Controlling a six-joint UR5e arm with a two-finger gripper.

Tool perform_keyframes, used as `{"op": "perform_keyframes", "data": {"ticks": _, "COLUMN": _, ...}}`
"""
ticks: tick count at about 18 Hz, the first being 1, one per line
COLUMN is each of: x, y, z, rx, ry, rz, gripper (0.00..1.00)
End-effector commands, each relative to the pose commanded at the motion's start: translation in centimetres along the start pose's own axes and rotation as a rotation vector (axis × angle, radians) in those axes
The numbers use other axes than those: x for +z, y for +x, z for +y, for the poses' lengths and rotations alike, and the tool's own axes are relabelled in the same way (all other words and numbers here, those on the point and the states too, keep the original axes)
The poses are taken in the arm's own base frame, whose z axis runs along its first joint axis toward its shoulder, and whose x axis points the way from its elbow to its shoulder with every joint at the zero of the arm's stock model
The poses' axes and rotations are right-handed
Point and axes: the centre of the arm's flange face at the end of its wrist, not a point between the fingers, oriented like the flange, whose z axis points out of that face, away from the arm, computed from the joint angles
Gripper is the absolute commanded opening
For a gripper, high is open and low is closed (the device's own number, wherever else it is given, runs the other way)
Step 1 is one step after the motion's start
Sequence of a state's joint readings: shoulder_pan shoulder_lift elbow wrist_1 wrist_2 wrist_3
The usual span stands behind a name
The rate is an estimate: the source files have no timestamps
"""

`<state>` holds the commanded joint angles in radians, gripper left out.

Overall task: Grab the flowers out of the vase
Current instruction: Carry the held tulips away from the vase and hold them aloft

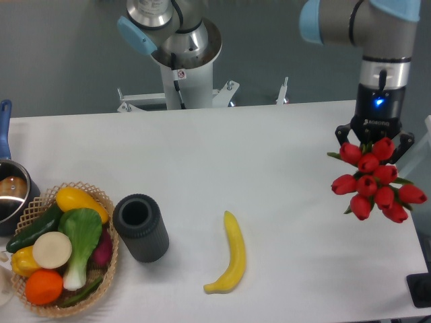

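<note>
Fixed camera view. A small sticker with a red mark is showing on the robot base column (pixel 180 74); its writing is too small to read. No other label or brand is legible.

Counted items: one arm (pixel 377 40), one gripper (pixel 374 142), one bunch of flowers (pixel 376 180), one vase (pixel 141 227), one banana (pixel 231 254), one basket (pixel 101 199), one pot (pixel 12 190).

The gripper is hanging over the right end of the table (pixel 222 161), pointing downward. The flowers are sitting directly below it, well apart from the vase, with about nine red buds facing the camera. The stems are running up behind the buds into the gripper, so the grip itself is hidden; the fingers appear to be clamped on the stems, with dark finger parts splaying at either side of the top buds.

The vase is standing upright left of centre, just beside the basket, its mouth dark and open. The banana is lying to the right of the vase.

The basket is holding mixed produce, partly overlapping. The pot is being cut off by the left edge, its blue handle only partly showing.
</note>
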<state>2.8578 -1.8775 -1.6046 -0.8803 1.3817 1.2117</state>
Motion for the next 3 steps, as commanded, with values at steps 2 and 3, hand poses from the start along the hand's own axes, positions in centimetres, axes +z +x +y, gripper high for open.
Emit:
{"op": "perform_keyframes", "data": {"ticks": 2, "x": 0.63, "y": 0.08, "z": 0.42, "rx": 0.015, "ry": -0.062, "rz": 0.018, "gripper": 0.00}}
{"op": "perform_keyframes", "data": {"ticks": 3, "x": 0.84, "y": 0.53, "z": 0.09, "rx": 0.024, "ry": -0.079, "rz": 0.025, "gripper": 0.00}}
